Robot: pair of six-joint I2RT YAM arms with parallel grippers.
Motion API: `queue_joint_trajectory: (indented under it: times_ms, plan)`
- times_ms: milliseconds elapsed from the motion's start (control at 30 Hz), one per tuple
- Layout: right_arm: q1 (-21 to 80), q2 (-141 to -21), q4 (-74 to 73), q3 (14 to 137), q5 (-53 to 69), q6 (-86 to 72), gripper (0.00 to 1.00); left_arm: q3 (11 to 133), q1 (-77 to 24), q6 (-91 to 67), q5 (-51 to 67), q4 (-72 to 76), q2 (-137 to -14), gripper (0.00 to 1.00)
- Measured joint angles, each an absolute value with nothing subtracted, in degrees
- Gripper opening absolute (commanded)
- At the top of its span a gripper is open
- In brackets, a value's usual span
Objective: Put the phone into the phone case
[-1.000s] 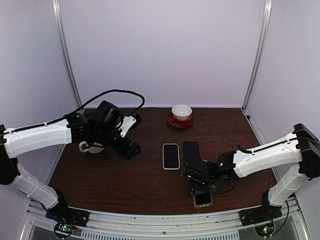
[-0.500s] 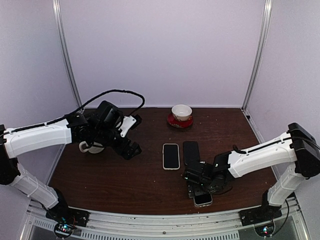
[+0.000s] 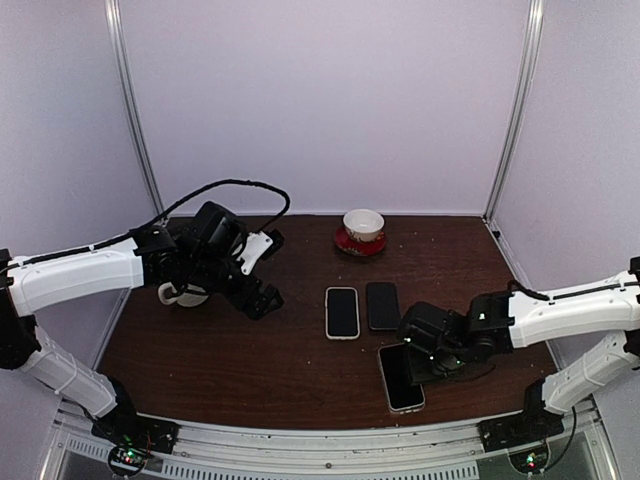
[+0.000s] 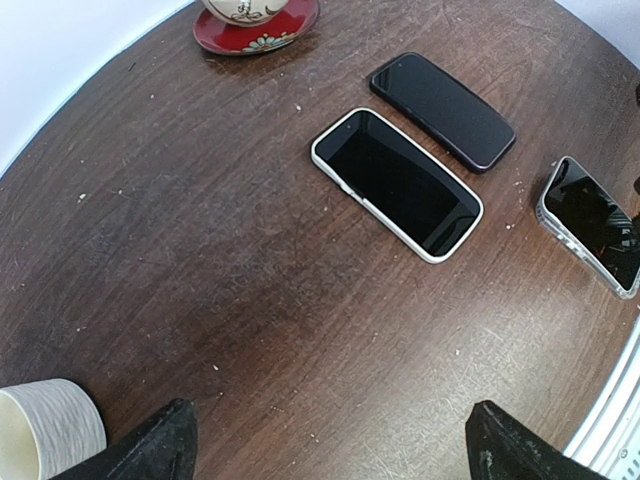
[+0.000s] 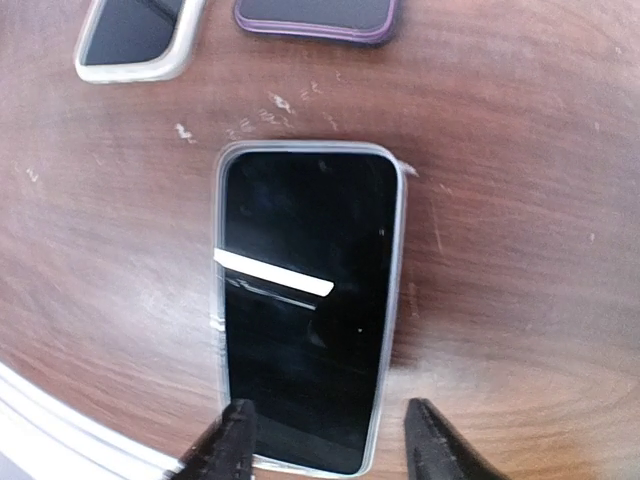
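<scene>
Right wrist view, lower centre: right gripper [image 5: 330, 445] has its fingers apart, straddling the phone [image 5: 305, 310], which looks seated in the clear phone case [image 5: 300, 149], likely for a fit check. Left gripper [image 4: 335, 450] is spread wide and idle.

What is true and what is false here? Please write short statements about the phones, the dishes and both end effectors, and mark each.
1. The white-rimmed phone lies left of the dark purple phone. True.
2. The left end effector grips the white cup. False: it is open and empty, the cup beside it.
3. The clear-cased phone lies flat on the table. True.
4. The bowl stands on a blue saucer. False: the saucer is red.
5. The right end effector is shut tight. False: its fingers stand apart above that phone.
</scene>
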State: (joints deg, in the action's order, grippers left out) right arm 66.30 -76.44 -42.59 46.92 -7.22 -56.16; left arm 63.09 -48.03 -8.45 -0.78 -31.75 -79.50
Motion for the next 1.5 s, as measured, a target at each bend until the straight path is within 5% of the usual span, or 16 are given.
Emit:
queue_joint_trajectory:
  times_ms: [167,433,700,867,1033,1200,1367,1500]
  plan:
    - [65.8,-76.53,-40.84,41.25,-4.62,-57.76,0.17,63.09,-48.03,-8.45,-0.75,-31.75,-79.72,0.97]
    - [65.78,-78.13,-38.79,40.16,-1.96,-58.7,0.07,63.09,-48.03,-8.45,-0.62,-31.75,-80.14,0.97]
    - [66.41,-78.56,-39.44,40.29,-1.13,-59.0,0.12,63.09,-48.03,-8.43,-0.6,-31.75,-80.14,0.97]
    - [67.29,-78.67,-43.44,41.76,0.43,-58.61,0.35,63.09,-48.03,-8.23,-0.45,-31.75,-80.23,0.97]
    - [68.01,-78.52,-49.5,45.98,0.82,-57.69,0.38,63.09,-48.07,-6.46,3.49,-31.68,-81.06,0.81]
    - [68.03,-74.72,-51.64,46.41,0.19,-57.45,0.16,64.29,-51.92,-4.34,8.27,-31.57,-84.95,0.71]
    - [68.03,-67.9,-47.88,39.2,2.0,-58.94,0.09,73.65,-59.33,-4.01,11.25,-31.77,-97.08,0.46]
    - [68.2,-66.54,-46.09,34.44,4.1,-60.25,0.06,87.83,-60.93,-5.37,11.84,-33.01,-110.32,0.41]
